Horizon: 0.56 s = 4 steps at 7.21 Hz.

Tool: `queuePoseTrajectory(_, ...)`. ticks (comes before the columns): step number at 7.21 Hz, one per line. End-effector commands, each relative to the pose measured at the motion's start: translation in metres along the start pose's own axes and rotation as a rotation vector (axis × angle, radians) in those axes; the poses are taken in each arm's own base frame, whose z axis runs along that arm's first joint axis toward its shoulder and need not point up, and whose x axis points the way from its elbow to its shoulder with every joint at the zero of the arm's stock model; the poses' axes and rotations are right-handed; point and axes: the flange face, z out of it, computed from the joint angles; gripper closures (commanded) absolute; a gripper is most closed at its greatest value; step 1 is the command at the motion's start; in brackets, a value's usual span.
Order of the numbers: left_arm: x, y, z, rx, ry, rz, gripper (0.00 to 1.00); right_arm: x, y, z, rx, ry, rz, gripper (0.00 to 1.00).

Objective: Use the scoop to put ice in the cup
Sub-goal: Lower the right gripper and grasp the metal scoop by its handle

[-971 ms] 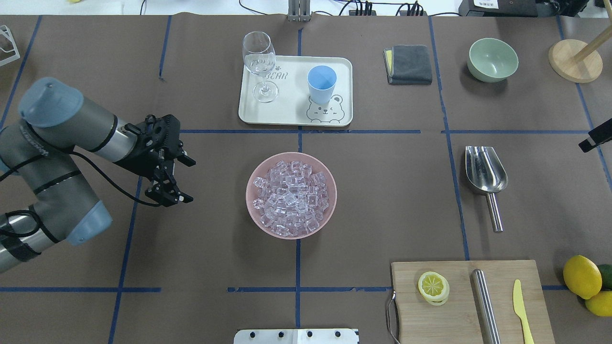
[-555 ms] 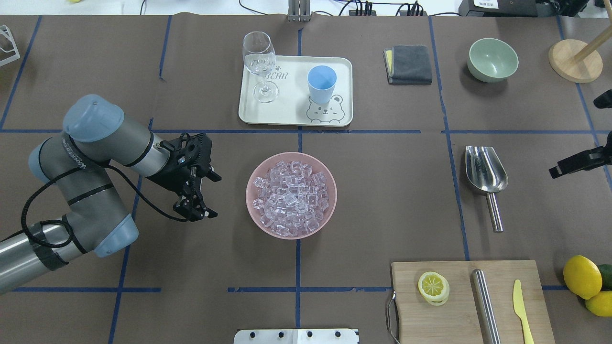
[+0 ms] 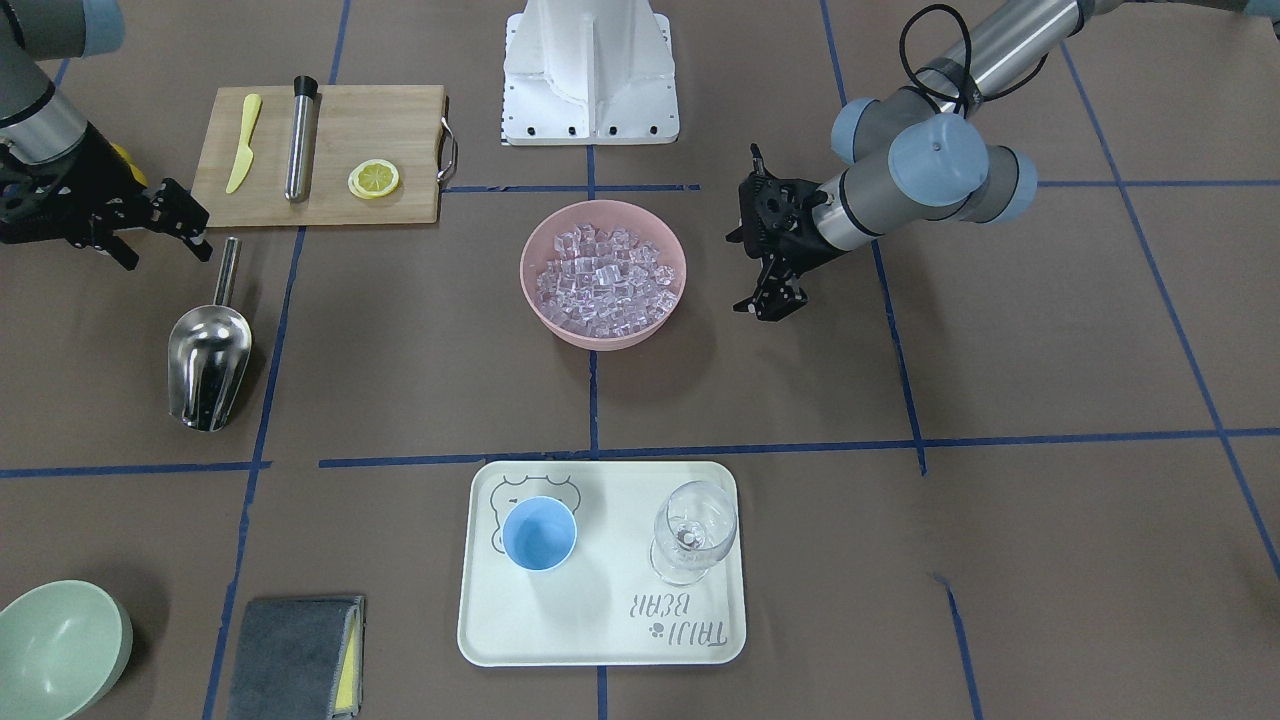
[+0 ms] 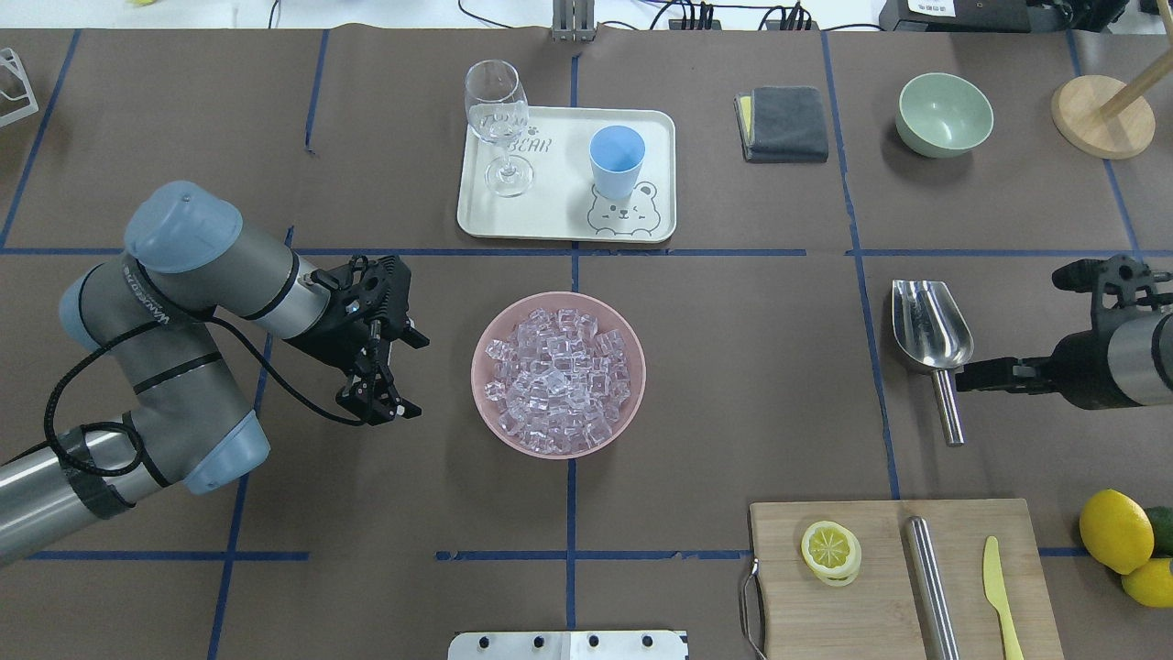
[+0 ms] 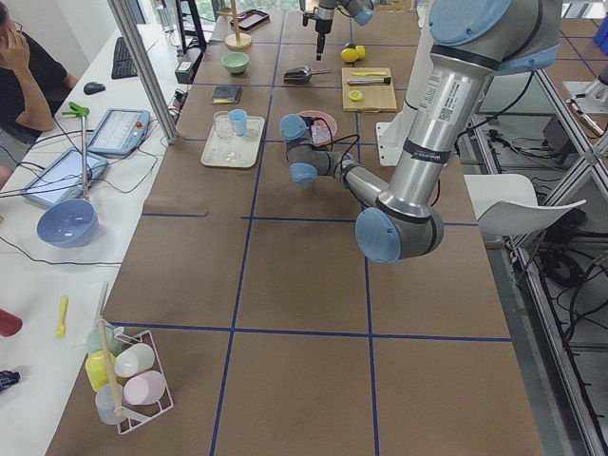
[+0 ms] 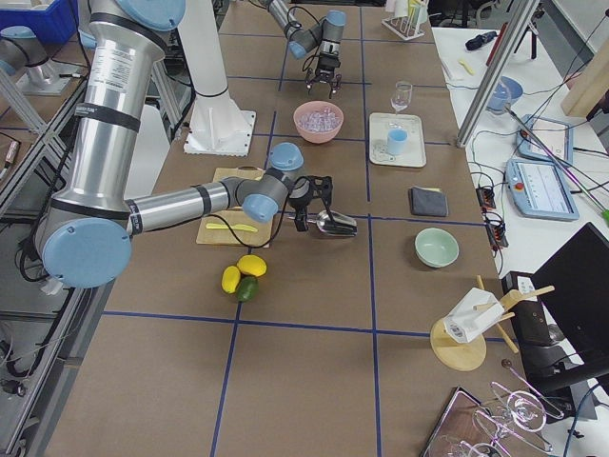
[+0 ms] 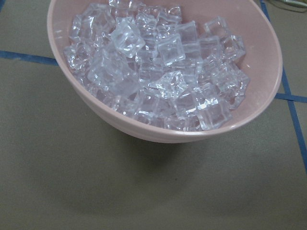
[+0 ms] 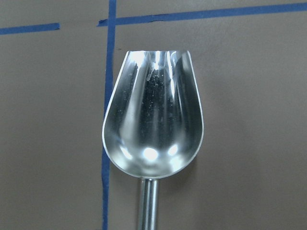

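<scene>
Opening far left with the left pincer (image 4: pixel 410 376), poised over the table (image 4: pixel 367 513) just left of the pink bowl (image 4: pixel 477 367), released, spread wide around nothing but air. Straight into the pink bowl itself: heaped nearly to the rim with the ice (image 4: pixel 557 380), seen close up through the left wrist camera as a pile of glassy, colourless cubes. Up beyond the bowl's far side to the white tray (image 4: pixel 561 215), set apart from the bowl, carrying a wine glass (image 4: pixel 498 115) beyond the bowl's left half and the cup (image 4: pixel 616 161) beyond its right half, upright, with a bare blue inside in the front-facing view. Over to the right of the bowl, well apart from it, for the scoop (image 4: pixel 930 335): flat on the table, with the trough away from the robot and the handle toward it, gleaming bare in the right wrist view. Finishing farthest right of the bowl with the right pincer (image 3: pixel 170 248), released too, clutching nothing, with one fingertip still well above the scoop's handle, not touching.
</scene>
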Motion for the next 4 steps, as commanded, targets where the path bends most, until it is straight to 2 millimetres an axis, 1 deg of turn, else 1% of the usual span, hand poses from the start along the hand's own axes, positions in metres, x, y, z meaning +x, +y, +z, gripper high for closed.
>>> queuePoseTrajectory(1,-0.002,-0.001,-0.001,-0.001,-0.023,0.003,0.00,-0.035,0.034,0.020,0.137,0.044,0.064,0.00)
queuePoseTrajectory(3,-0.001,-0.002,-0.002,0.001,-0.023,0.004,0.00,-0.040,0.053,0.034,0.155,0.069,0.051,0.00)
queuePoseTrajectory(4,0.001,-0.006,-0.004,0.008,-0.024,0.010,0.00,-0.038,0.064,0.043,0.175,0.094,0.028,0.00)
